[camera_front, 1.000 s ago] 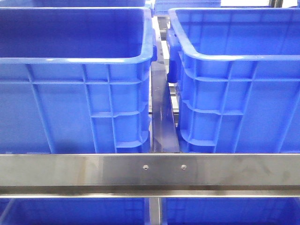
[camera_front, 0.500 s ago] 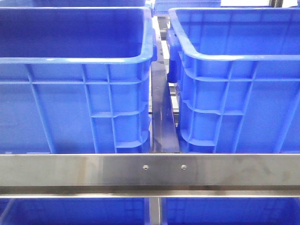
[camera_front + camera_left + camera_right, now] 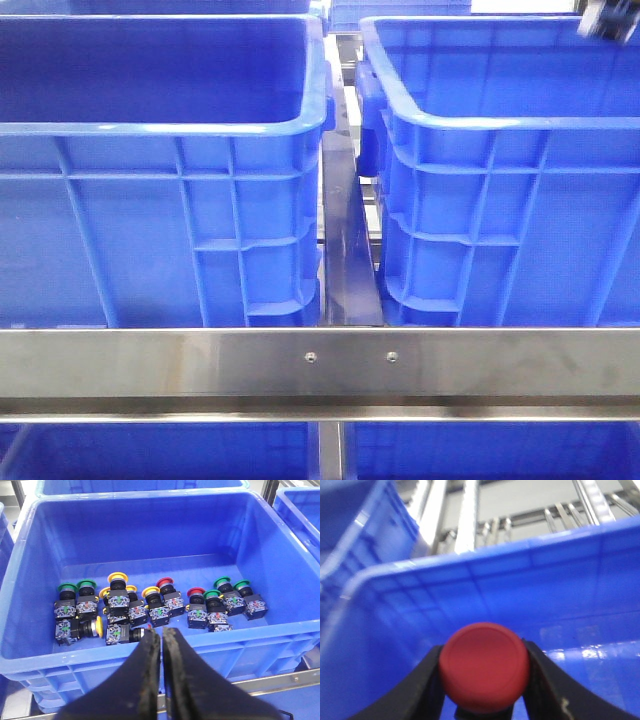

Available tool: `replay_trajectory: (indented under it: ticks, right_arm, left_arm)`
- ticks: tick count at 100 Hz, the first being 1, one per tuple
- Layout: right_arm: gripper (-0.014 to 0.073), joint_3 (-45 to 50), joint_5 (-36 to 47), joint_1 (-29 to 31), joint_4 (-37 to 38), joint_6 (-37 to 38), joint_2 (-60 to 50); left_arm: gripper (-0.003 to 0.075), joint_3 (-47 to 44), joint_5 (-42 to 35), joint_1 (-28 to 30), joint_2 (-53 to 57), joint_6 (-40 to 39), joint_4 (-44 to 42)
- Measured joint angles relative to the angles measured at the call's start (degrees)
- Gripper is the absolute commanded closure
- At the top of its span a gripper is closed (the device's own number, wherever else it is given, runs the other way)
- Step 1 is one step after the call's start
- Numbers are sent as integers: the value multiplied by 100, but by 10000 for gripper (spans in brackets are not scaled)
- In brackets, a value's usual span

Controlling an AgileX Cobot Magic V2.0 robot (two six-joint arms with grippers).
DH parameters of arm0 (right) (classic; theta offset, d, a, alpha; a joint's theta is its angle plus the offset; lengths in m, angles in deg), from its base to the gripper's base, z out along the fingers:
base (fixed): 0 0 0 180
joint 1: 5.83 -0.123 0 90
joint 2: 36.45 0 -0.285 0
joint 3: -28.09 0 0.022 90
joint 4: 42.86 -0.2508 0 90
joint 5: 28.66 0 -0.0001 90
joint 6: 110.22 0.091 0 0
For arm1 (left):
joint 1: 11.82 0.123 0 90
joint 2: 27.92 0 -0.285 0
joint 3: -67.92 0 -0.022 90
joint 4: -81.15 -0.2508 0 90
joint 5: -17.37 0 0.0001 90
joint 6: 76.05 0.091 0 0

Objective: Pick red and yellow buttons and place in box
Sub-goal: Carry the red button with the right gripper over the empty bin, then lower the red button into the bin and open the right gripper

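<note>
The right gripper (image 3: 484, 680) holds a red button (image 3: 484, 666), its round cap pinched between the two fingers. It hangs over the inside of a blue box (image 3: 570, 605), above the floor and short of the far wall; the picture is blurred, so its height over the floor is hard to judge. In the front view only a dark scrap of that arm (image 3: 605, 18) shows at the top right corner, over the right box (image 3: 500, 125). This looks like the carry step nearly over, with the release to come.

The left gripper (image 3: 161, 645) has its jaws narrow, almost touching, with nothing between them. It hovers over the near rim of the left box (image 3: 30, 650), which holds the stock of buttons in a loose row on the floor: green caps (image 3: 66, 588) at both ends, yellow caps (image 3: 118, 577) left of middle, red caps (image 3: 165, 583) right of middle. Several lie on their sides, touching one another.

Next, I judge the right jaws must spread to let the red piece fall, well clear of the walls. The left arm then needs a yellow one: jaws opened first, then lowered onto a cap that stands free enough of its neighbours to be pinched alone.
</note>
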Motion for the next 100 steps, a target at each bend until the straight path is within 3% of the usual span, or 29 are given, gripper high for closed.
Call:
replay_trajectory:
  ticks: [56,100]
  right_arm:
    - [486,-1545,215,-356,-31,-731,2541]
    - [486,-2089,659,-366,-54,-773,3207]
  left_arm:
    - [739,0,0,0,0,0,0]
    - [739,0,0,0,0,0,0]
